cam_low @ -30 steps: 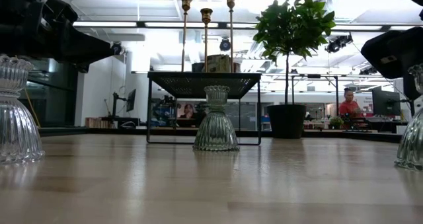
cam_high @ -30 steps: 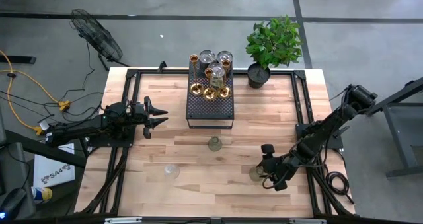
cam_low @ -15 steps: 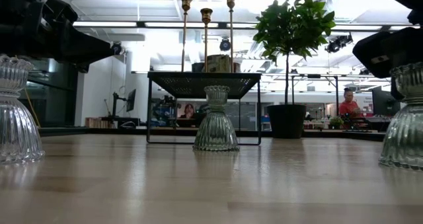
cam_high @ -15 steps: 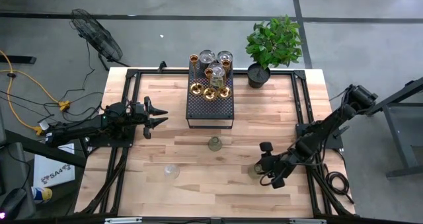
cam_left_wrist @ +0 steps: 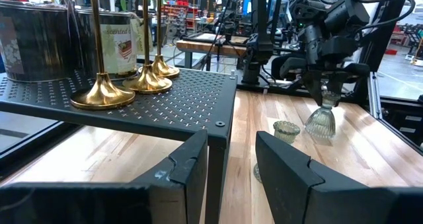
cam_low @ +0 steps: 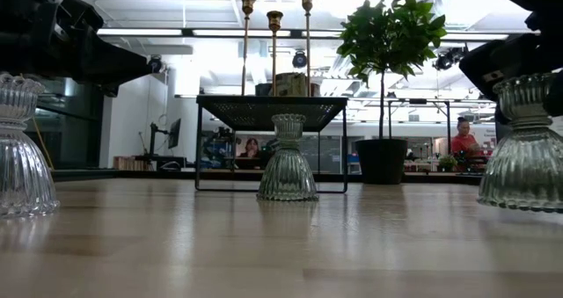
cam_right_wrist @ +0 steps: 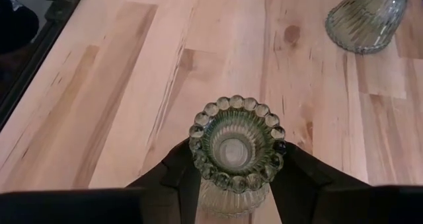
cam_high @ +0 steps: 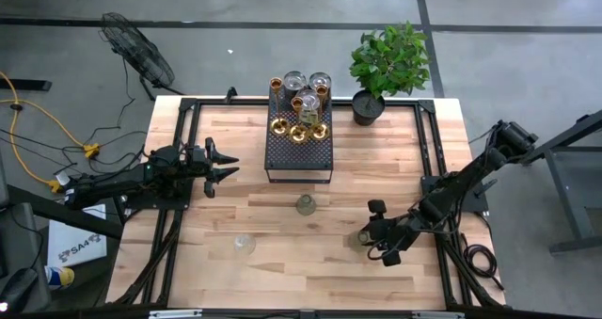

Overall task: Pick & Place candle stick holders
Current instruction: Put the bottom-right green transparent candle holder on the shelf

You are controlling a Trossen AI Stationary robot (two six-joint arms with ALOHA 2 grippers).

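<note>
A clear ribbed glass candle stick holder (cam_high: 358, 240) stands upright in my right gripper (cam_high: 369, 234), which is shut on it at the table's right front; it also shows in the low view (cam_low: 525, 149). Two more glass holders stand on their bases on the table, one at the middle (cam_high: 306, 204) and one at the left front (cam_high: 245, 244). Three brass holders (cam_high: 298, 129) and several round cups (cam_high: 307, 82) stand on the black perforated box (cam_high: 299, 150). My left gripper (cam_high: 229, 166) is open and empty, left of the box. My right gripper pinches the holder's neck (cam_right_wrist: 198, 184), just under its beaded rim (cam_right_wrist: 236, 137), between its two fingers (cam_right_wrist: 294, 178). The fingers come slanting down from the table's right. The holder stays upright, mouth up; its base (cam_low: 525, 201) looks just clear of the table.
A green plant in a black pot (cam_high: 386, 70) stands at the far right, beside the box. Bare wood lies in front of the box and along the near edge. My left gripper's fingers (cam_left_wrist: 198, 171) point at the box's left side (cam_left_wrist: 132, 108).
My right gripper has carried the glass holder toward the table's left and a little toward the far edge, keeping it upright; in the low view its base has risen. My left arm has kept still.
</note>
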